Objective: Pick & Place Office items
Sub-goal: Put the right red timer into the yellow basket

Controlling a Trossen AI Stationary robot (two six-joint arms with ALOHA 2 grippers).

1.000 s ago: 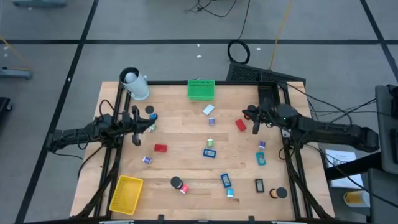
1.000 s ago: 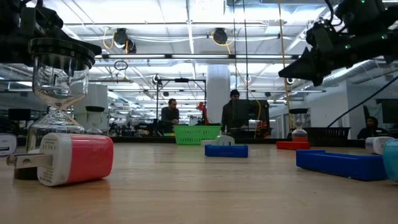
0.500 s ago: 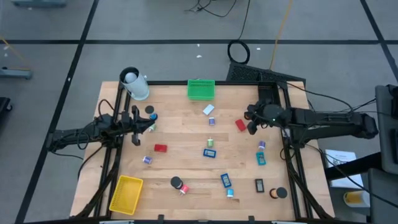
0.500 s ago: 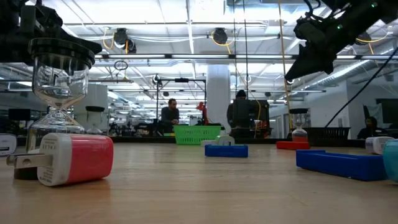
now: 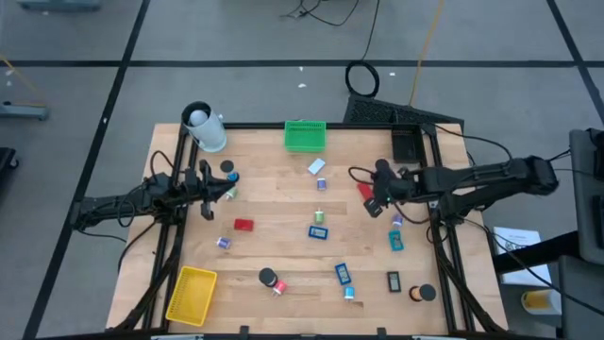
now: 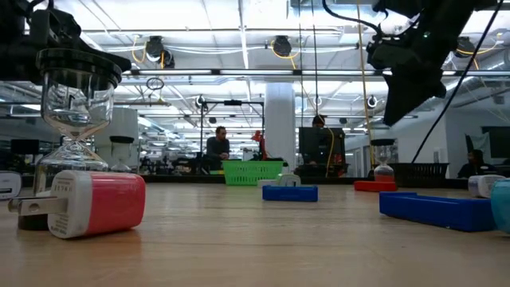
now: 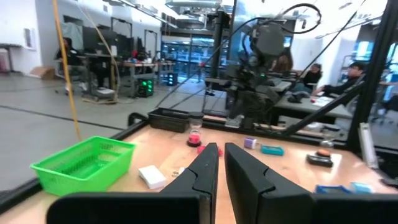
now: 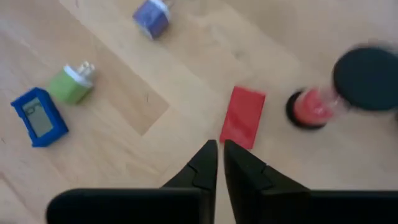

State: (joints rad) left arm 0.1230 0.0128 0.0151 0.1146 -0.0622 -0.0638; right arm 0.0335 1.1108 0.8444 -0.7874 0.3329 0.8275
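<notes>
The right end effector (image 8: 217, 148) hangs clenched and empty just above the red block (image 8: 242, 116) on the desk (image 5: 274, 217), right of centre. The left end effector (image 7: 216, 152) waits clenched and empty at the desk's left side.

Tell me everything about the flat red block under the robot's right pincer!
The red block is a thin, flat rectangle, plain red with a smooth, plastic-looking top. It lies flat on the wooden table, slightly angled. Nothing touches it. A small hourglass with red sand stands close beside it. The right pincer hangs above it.
</notes>
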